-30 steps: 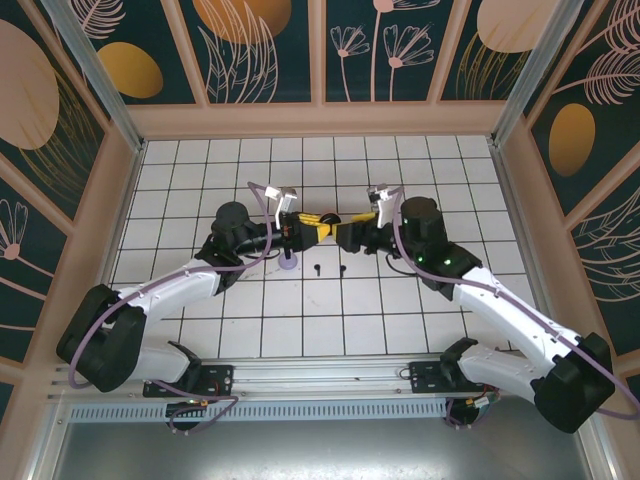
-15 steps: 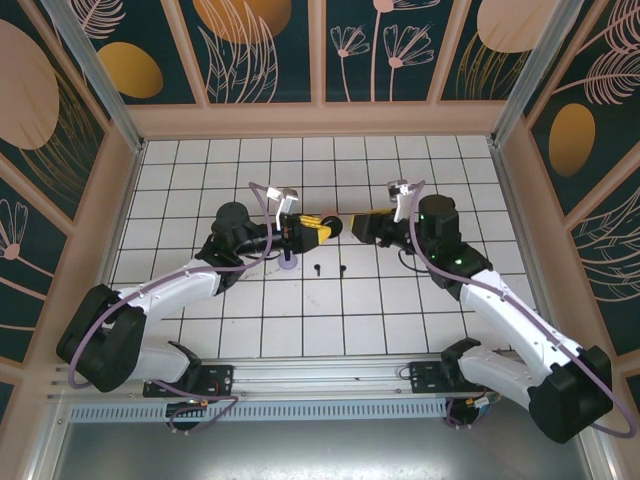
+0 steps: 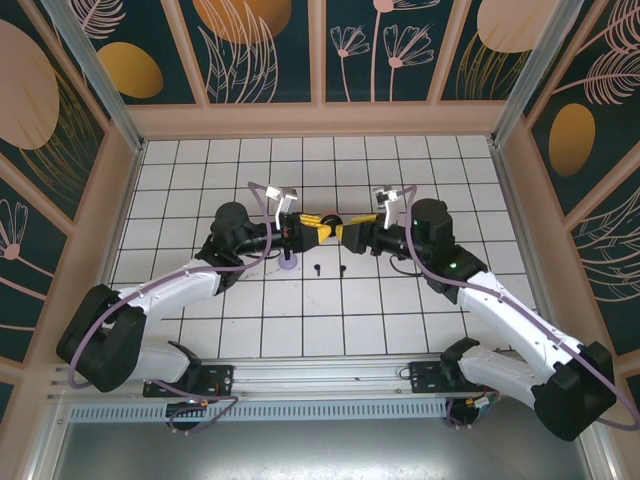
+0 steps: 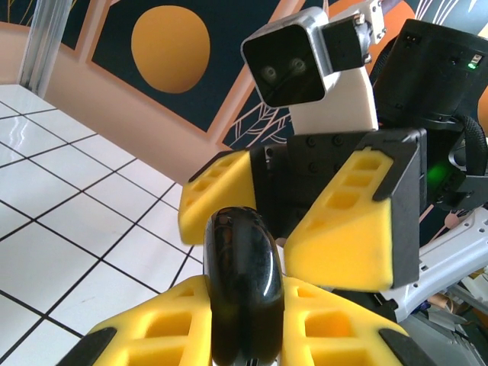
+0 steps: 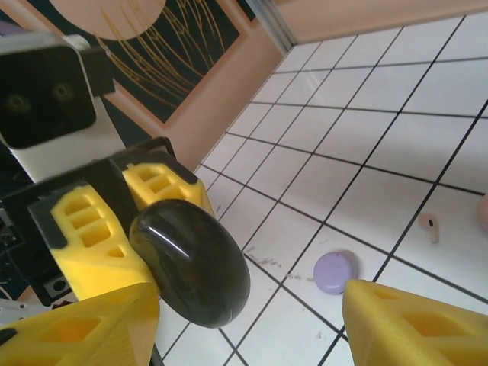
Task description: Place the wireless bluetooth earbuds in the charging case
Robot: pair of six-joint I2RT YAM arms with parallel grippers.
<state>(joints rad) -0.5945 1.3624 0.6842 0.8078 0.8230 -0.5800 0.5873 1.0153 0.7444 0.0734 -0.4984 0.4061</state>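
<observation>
- Arms reach in from the near edge and meet nose to nose over mid-table.
- On the tiles just this side of that meeting point lie a black earbud and a second black earbud, close together but apart.
- Just left of them, under the left arm's wrist, sits a small purple disc; the right wrist view has it flat on a tile.
- A pink earbud lies on the next tile over, well clear of the disc.
- All of these are on the floor, outside the case.
- Left gripper is clamped on the case, held up off the table; its yellow fingers pinch the glossy black shell from both sides.
- The case reads as one smooth dark pebble.
- Right gripper faces it, jaws spread wide, holding nothing; its fingers flank the case's free end.
- Whether they touch it, I can't tell.
</observation>
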